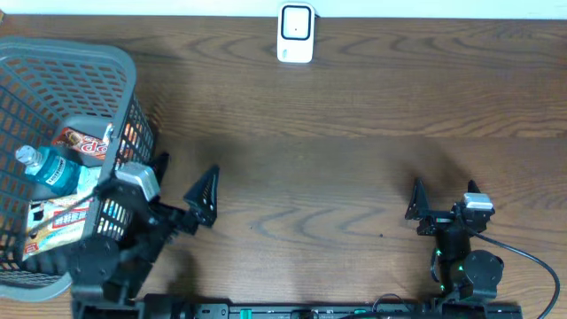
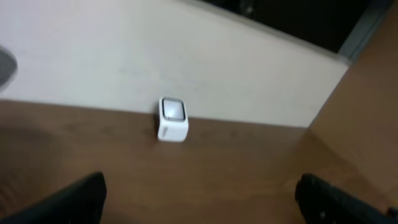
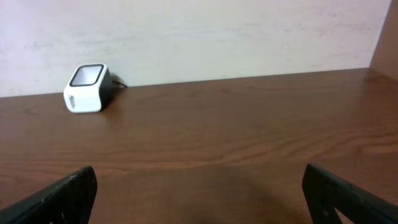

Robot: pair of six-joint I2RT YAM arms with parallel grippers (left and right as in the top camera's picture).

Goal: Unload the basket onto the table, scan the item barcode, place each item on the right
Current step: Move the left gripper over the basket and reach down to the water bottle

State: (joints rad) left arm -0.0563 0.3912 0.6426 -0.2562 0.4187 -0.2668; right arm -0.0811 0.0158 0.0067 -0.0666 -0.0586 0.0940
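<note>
The brown wooden table (image 1: 354,115) holds everything. The grey plastic basket (image 1: 89,55) sits at its left end, and the things to scan are still inside it. The left gripper (image 1: 183,183) hangs just beside the basket, on its right side, jaws wide apart with nothing in them. The right gripper (image 1: 443,195) is far to the right of the basket, also wide and empty. The white barcode scanner (image 1: 295,33) stands well away from the basket, at the table's far edge.

In the basket lie a water bottle (image 1: 46,168) with a blue label, a red snack packet (image 1: 84,142) and a flat printed packet (image 1: 55,223), all touching.

Here is what could go wrong: the left arm is so close to the basket that reaching in could bump the rim and push or tip it; the things are packed tight, so the jaws might catch two at once; the round bottle could slip and drop; I cannot see any barcode, so it might end up facing away from the scanner and not be read.
</note>
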